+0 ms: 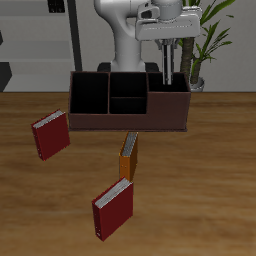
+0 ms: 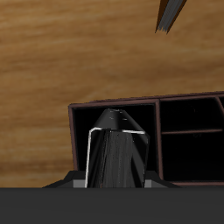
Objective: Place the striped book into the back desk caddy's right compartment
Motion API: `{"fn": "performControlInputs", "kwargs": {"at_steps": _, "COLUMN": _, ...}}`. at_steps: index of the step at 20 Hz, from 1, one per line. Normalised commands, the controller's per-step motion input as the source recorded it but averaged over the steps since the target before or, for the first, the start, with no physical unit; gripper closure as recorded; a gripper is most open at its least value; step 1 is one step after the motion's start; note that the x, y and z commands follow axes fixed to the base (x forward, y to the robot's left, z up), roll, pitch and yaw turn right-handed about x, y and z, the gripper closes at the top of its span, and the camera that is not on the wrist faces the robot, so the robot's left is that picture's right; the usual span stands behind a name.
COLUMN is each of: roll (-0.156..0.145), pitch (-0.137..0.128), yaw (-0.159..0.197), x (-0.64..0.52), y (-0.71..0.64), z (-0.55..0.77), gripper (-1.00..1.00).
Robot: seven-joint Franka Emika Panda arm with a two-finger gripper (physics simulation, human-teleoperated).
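Note:
The back desk caddy is a long dark brown box with a black inside. My gripper is above its widest end section, the right compartment. The gripper looks shut on the striped book. The book stands upright between the fingers, just starting to enter that brown-walled compartment in the wrist view. In the exterior view the book is in plain sight, edge-on, below the fingers. The two small middle sections lie beside it.
A red book lies in front of the caddy's narrow end. Another red book lies near the table's front edge. An orange book stands between them and also shows in the wrist view. A potted plant stands behind the caddy.

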Motion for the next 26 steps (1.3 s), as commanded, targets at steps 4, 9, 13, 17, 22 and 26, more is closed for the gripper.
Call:
{"fn": "performControlInputs", "kwargs": {"at_steps": 4, "roll": 0.009, "pitch": 0.018, "yaw": -0.002, "x": 0.06, "y": 0.02, "z": -0.17, "gripper": 1.0}}
{"fn": "performControlInputs", "kwargs": {"at_steps": 9, "roll": 0.015, "pitch": 0.018, "yaw": -0.015, "x": 0.01, "y": 0.02, "z": -0.15, "gripper": 1.0}}
{"fn": "performControlInputs", "kwargs": {"at_steps": 13, "roll": 0.023, "pitch": 0.022, "yaw": 0.013, "x": -0.05, "y": 0.07, "z": -0.14, "gripper": 1.0}}
{"fn": "performControlInputs", "kwargs": {"at_steps": 17, "roll": 0.004, "pitch": 0.005, "yaw": -0.001, "x": 0.0, "y": 0.01, "z": -0.09, "gripper": 1.0}}
{"fn": "performControlInputs", "kwargs": {"at_steps": 22, "roll": -0.006, "pitch": 0.012, "yaw": 0.005, "x": 0.07, "y": -0.03, "z": -0.12, "gripper": 1.0}}
{"fn": "performControlInputs", "kwargs": {"at_steps": 26, "roll": -0.005, "pitch": 0.013, "yaw": -0.002, "x": 0.05, "y": -0.06, "z": -0.14, "gripper": 1.0}}
